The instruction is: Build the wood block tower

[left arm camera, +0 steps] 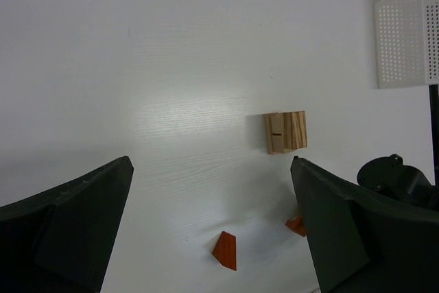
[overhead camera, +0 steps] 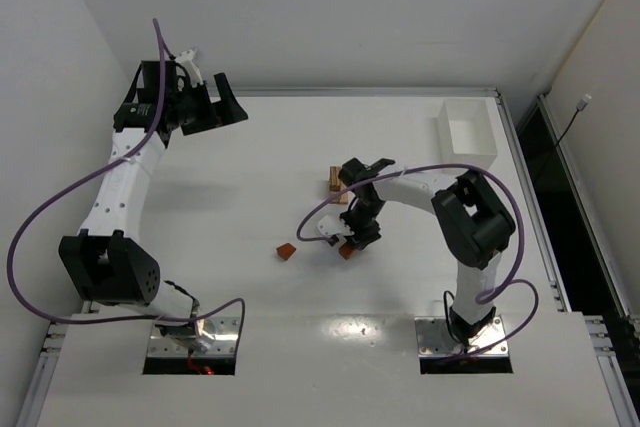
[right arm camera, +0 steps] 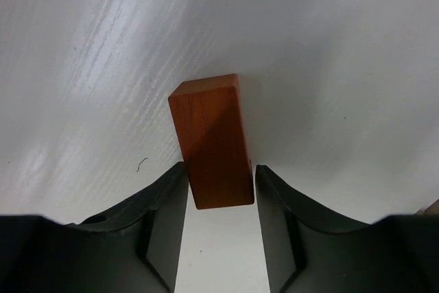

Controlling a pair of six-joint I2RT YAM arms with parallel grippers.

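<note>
Left pincer [overhead camera: 210, 109], raised at the table's [overhead camera: 300, 327] 10 o'clock, gapes released. Loose reddish piece [overhead camera: 286, 251] lies at 9 o'clock of the right pincer [right arm camera: 221, 173], whose jaws flank a reddish block [right arm camera: 211, 135]; whether it is clamped cannot be told. Tan block tower [overhead camera: 333, 182] stands at about its 12 o'clock.

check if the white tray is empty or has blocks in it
Empty: the tray shows only its own bare white floor in the top view.
</note>
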